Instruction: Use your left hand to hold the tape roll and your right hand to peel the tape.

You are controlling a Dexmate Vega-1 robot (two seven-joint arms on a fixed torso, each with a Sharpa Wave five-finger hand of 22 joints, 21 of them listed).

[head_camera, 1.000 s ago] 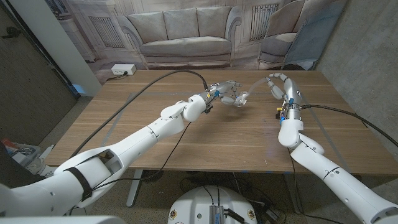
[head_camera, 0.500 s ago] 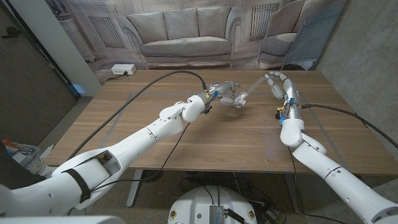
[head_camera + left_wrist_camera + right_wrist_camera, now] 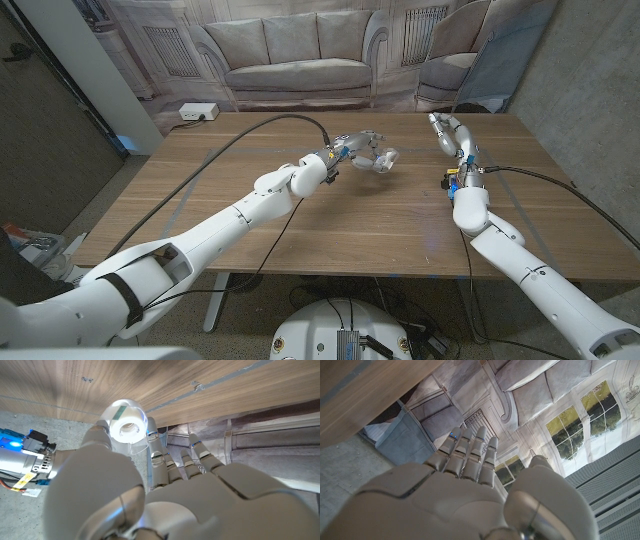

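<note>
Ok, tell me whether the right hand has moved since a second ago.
Yes. The right hand has turned a little and opened slightly, fingers still partly curled, holding nothing.

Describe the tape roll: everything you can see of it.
The tape roll is a small roll of clear tape with a white core and a round hole through the middle, sitting in a clear plastic dispenser with a dark green mark at its edge. The left hand holds it between thumb and fingers above the wooden table, far of its middle. The right hand, fingers apart, does not touch it.
</note>
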